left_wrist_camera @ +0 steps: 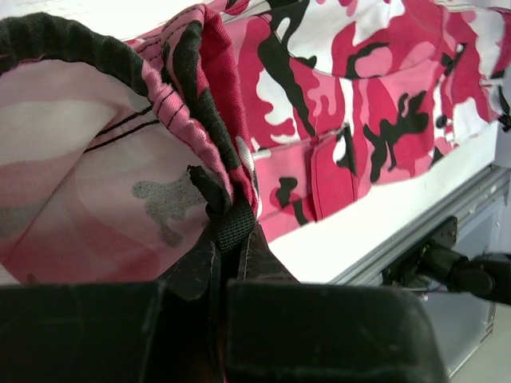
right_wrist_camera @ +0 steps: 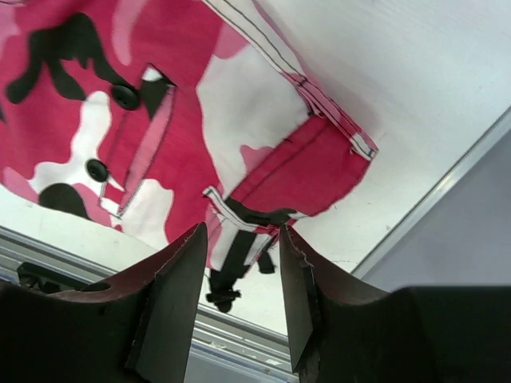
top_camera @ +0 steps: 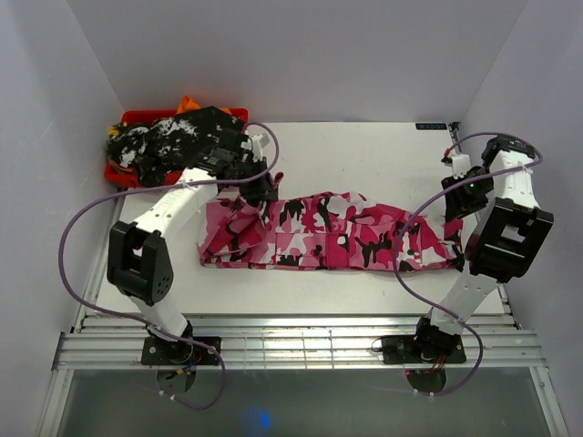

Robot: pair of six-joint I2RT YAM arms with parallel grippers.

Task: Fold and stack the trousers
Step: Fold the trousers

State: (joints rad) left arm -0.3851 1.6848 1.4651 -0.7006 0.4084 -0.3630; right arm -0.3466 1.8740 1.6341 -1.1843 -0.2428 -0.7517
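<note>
The trousers (top_camera: 328, 232) lie folded lengthwise, not yet stacked, I judge; my left gripper (left_wrist_camera: 235, 239) pinches their left end, my right gripper (right_wrist_camera: 239, 243) gapes empty.

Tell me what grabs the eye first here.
The pink camouflage trousers lie stretched across the middle of the table. The left pincer is shut on their edge at the left end, while the right pincer stands open over a corner at the right end. A black-and-white mottled garment heaps in the red bin far left.
</note>
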